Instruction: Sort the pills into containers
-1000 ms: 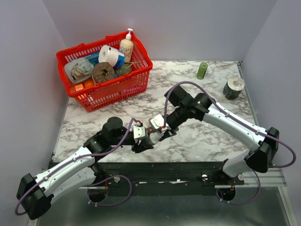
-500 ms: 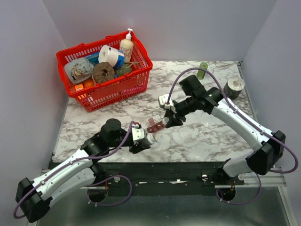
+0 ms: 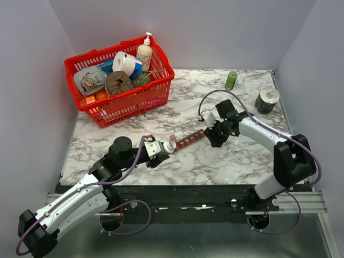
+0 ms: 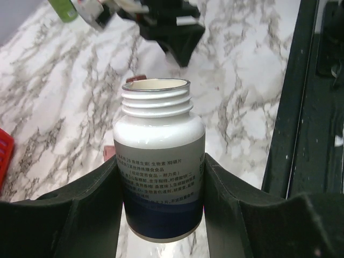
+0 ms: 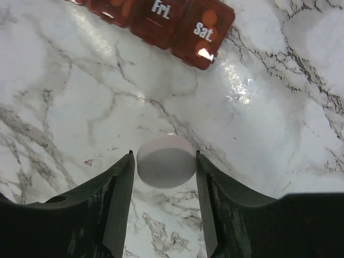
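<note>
Parking the lid is, as I judge it, the step in hand. My right gripper (image 5: 164, 155) is low over the grey-veined white marble table (image 3: 242, 158), with a white round flat disc (image 5: 165, 162) between its black fingers (image 5: 115, 199); I take the disc for the bottle's cap. One finger looks to touch the disc and the other shows a sliver of gap. I cannot tell whether the disc is gripped or loose, nor whether it rests on the marble.

The containers (image 5: 161, 16), a dark red translucent plastic strip of square compartments with "Fri" and "Sat" printed on its end lids, lie flat on the table just beyond the disc. From above, the strip sits between my two grippers, with one end close to the bottle's mouth. My left gripper (image 4: 161, 177) is clamped on a white plastic pill bottle (image 4: 157, 134) with a dark blue band, its threaded mouth uncapped and aimed toward the strip. I cannot see inside it.

To do this well, I would make sure the disc lies flat on the marble and spread the fingers fully. Then I would lift straight up, so neither pad drags the disc into the "Sat" end. Meanwhile I would keep the bottle from tipping further. The compartment lids look shut from here, except the open one at the end by the bottle, and anything poured outside that compartment would scatter.
</note>
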